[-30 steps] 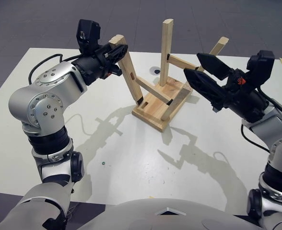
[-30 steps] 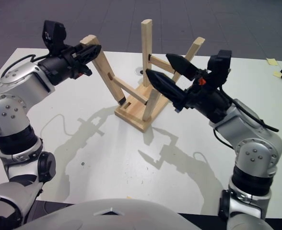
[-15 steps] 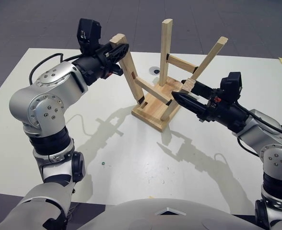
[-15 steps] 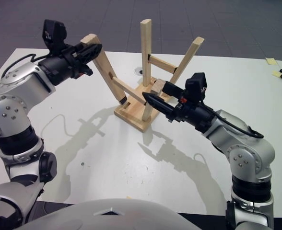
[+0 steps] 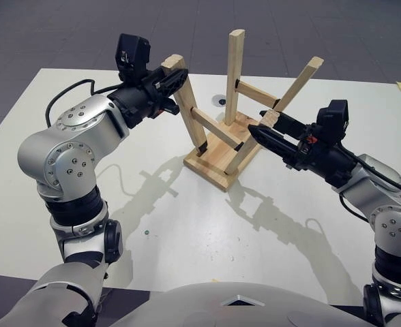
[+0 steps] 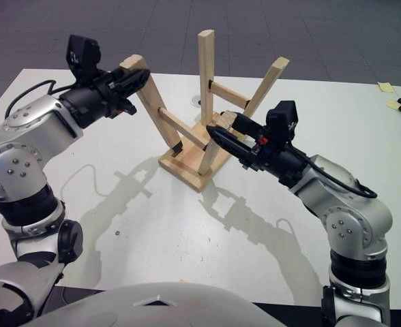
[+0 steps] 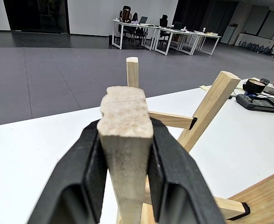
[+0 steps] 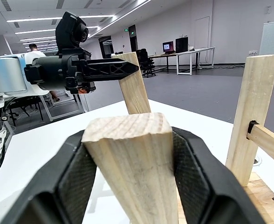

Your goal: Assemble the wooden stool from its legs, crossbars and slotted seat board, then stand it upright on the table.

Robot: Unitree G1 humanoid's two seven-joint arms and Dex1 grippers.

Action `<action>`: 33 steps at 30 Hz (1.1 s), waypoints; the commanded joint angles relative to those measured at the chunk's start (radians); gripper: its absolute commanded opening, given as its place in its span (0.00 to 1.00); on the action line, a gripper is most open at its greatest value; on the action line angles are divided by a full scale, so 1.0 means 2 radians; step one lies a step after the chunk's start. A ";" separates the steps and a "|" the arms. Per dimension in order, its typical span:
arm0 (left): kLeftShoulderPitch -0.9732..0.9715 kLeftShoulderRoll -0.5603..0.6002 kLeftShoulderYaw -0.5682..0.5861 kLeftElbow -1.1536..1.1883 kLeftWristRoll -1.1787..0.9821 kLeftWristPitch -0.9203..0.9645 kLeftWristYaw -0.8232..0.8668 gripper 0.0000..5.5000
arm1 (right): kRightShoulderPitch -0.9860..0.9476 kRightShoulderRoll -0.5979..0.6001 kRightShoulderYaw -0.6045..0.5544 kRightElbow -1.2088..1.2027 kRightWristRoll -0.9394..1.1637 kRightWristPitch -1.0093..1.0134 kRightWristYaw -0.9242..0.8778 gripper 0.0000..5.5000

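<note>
My left gripper [image 5: 179, 76] pinches one leg [image 7: 126, 140] top | right gripper [image 5: 258, 131] clamps second leg [image 8: 127, 154] | stool [image 5: 221, 160] likely light, stiff; joints may slip

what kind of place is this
Probably an open-plan office or lab hall: desks with monitors stand in the background, strip lights run along the ceiling, and the floor is dark tile.

This is a large open office or lab hall. Beyond the white table [image 5: 187, 225] lies a dark grey floor [image 5: 50, 27]. Far behind the table stand desks [image 7: 174, 33] with office chairs [image 7: 126, 13] and monitors [image 8: 168, 46], under long ceiling light strips [image 8: 39, 19].
</note>
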 commanded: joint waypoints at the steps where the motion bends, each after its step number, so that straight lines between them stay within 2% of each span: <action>1: -0.001 0.010 0.006 -0.003 -0.008 0.012 -0.004 0.19 | 0.007 0.005 0.010 -0.004 -0.001 0.004 0.000 0.42; 11: -0.019 0.004 0.037 -0.006 -0.034 0.051 0.003 0.19 | 0.013 0.005 0.015 -0.005 -0.011 -0.004 -0.002 0.42; 24: -0.028 0.003 0.038 -0.005 -0.024 0.042 0.012 0.19 | 0.014 0.008 0.023 -0.002 -0.025 -0.018 -0.002 0.41; 33: -0.023 0.023 0.046 0.002 -0.028 0.054 0.000 0.19 | 0.019 0.007 0.023 0.000 -0.032 -0.022 0.001 0.41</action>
